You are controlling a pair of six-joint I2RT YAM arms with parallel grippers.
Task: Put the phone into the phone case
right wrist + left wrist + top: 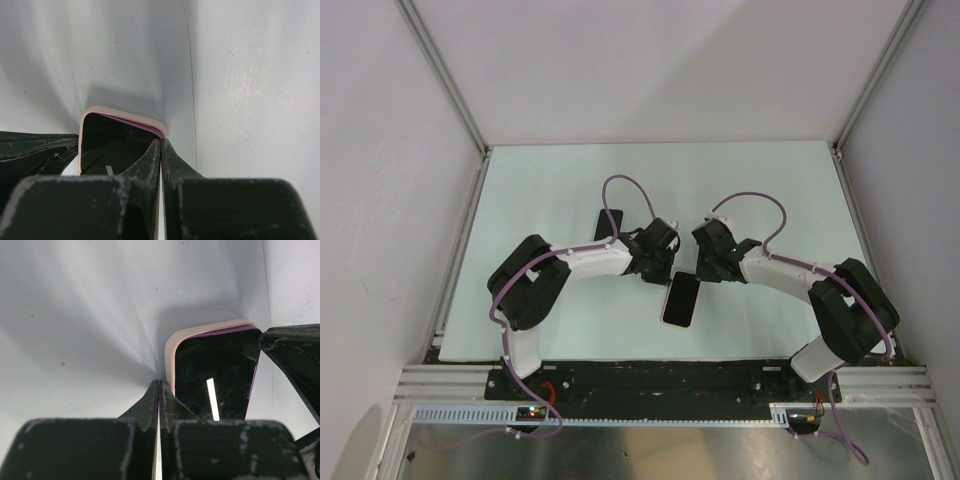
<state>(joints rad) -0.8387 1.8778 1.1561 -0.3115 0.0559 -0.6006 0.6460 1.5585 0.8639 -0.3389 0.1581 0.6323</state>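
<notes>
The phone (682, 300) lies flat on the table between the two arms, its black glass face (215, 375) up. A pale cream rim, the phone case (170, 355), wraps its far end, and a thin purple edge shows between glass and rim (120, 112). My left gripper (159, 385) is shut, its tips resting at the phone's far-left corner (667, 272). My right gripper (161, 142) is also shut, its tips on the far-right corner (703, 272). Neither holds anything between its fingers.
A flat matte black slab (610, 220) lies behind the left arm, partly hidden by it. Grey walls and aluminium posts (460, 110) enclose the pale table (540, 190) on three sides. The near edge carries the arm bases and a black rail (650, 378).
</notes>
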